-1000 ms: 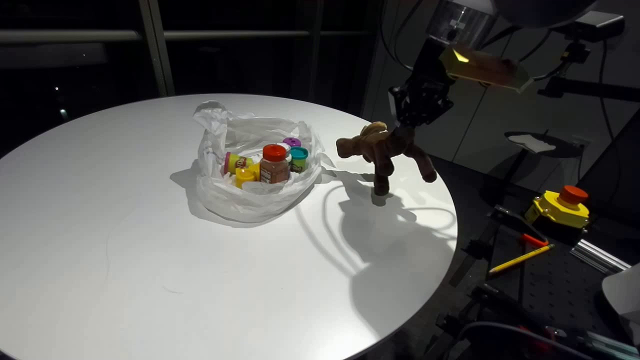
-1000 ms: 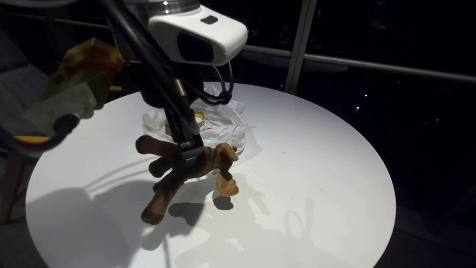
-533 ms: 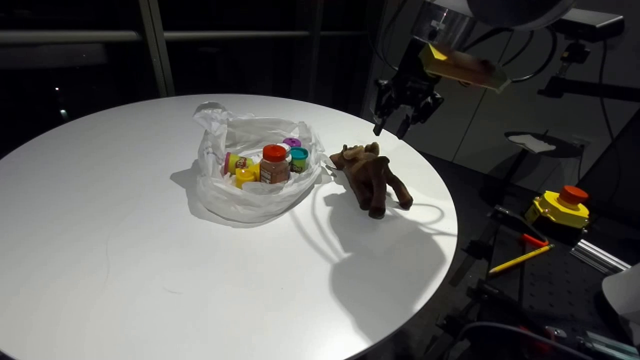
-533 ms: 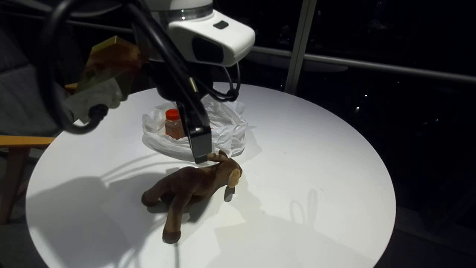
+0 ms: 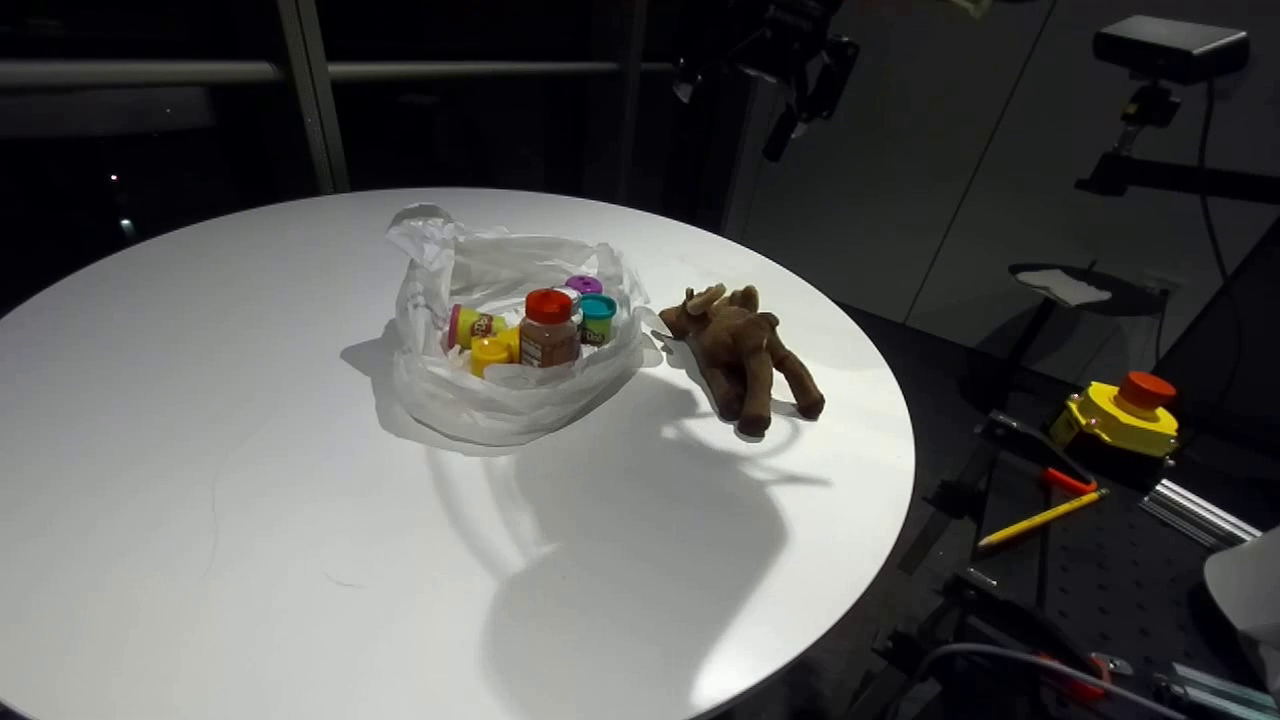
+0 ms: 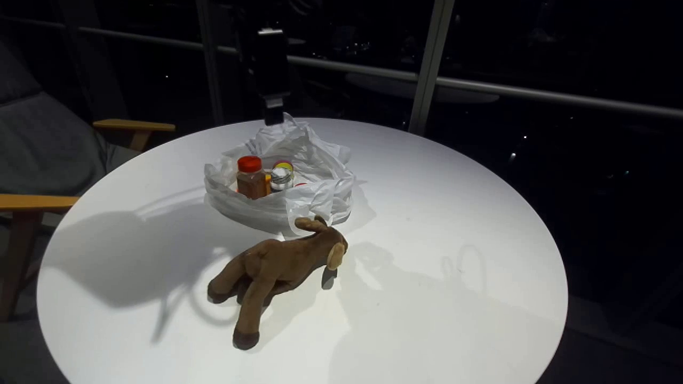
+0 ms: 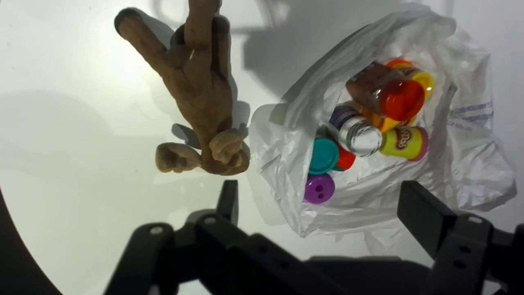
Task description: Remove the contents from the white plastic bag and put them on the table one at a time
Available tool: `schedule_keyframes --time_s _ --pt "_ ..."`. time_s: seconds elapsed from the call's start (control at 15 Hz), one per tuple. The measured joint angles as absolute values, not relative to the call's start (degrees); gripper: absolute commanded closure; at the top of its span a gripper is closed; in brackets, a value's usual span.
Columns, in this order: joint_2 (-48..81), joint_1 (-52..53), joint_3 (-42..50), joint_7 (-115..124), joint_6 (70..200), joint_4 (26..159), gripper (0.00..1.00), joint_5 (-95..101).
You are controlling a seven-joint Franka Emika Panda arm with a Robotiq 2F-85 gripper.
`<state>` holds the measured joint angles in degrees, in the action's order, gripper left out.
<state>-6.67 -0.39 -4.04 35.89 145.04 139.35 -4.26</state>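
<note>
The gripper (image 7: 319, 194) stands wide, low in the wrist view. At right, the white bag (image 7: 376, 188) partly hides a teal-lidded tub (image 7: 323, 156) inside; upper left, the brown plush (image 7: 200, 88) lies on the desk (image 7: 102, 196). In an exterior view, a yellow box (image 5: 1112, 418) and pencil (image 5: 1043, 518) sit right.

Looks like a lab: e-stop btn (image 5: 1145, 392), mounted cam (image 5: 1172, 50), perf. board (image 5: 1110, 570).

Plush animal (image 5: 738, 345) lies beside bag (image 5: 490, 408) on table (image 5: 250, 560).
</note>
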Motion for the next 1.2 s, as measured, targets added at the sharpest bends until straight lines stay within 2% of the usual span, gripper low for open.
schedule_keyframes --time_s 0.27,0.73,1.2 --pt "-2.2 2.9 -7.4 36.0 137.7 132.7 0.0 -3.8" --pt "16.0 6.9 -7.2 33.7 137.7 122.0 0.0 1.4" --pt "24.9 12.4 -2.8 33.5 140.3 113.7 0.0 8.2"
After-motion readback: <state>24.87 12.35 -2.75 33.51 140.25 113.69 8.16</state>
